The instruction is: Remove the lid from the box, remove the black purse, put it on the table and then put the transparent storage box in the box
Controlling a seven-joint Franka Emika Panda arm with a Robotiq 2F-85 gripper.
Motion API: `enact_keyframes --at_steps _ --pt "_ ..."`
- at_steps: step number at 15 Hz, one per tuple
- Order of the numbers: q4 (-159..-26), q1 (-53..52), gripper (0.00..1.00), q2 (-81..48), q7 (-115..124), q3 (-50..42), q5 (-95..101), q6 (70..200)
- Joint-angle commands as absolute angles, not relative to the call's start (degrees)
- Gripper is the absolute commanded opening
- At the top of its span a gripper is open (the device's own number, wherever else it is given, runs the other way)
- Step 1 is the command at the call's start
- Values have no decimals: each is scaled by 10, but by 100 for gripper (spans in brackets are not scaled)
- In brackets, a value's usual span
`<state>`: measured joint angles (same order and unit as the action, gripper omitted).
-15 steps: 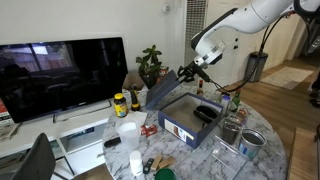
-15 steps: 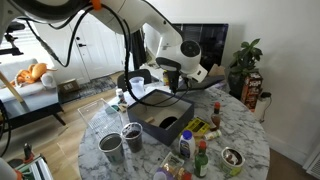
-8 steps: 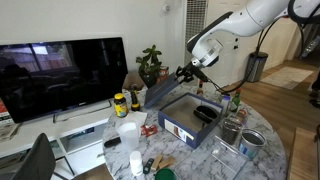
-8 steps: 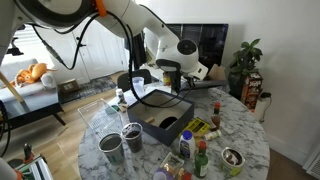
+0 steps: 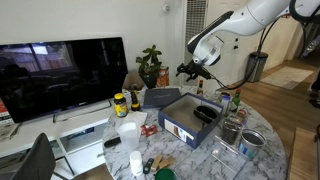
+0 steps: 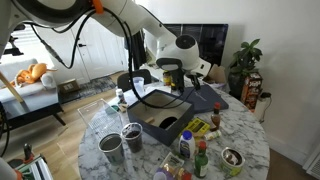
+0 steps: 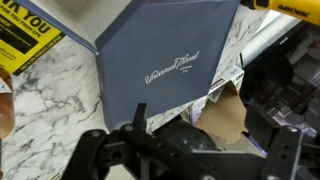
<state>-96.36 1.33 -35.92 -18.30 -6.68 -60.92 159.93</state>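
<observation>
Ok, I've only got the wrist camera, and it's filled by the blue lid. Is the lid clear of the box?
Observer: Yes, in an exterior view the lid lies beside the open box, not on it.
Operator: And the black purse?
Observer: The purse is inside the box, at one end.
Operator: How's the gripper placed?
Observer: The gripper hangs in the air above the lid, not touching it.
</observation>
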Motion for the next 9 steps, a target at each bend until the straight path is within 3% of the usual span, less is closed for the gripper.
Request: enact_keyframes --at_steps 1,9 --pt "-1088 13 100 -265 -124 -67 -471 1543" --pt "-1297 12 100 -85 -82 -29 -268 1384"
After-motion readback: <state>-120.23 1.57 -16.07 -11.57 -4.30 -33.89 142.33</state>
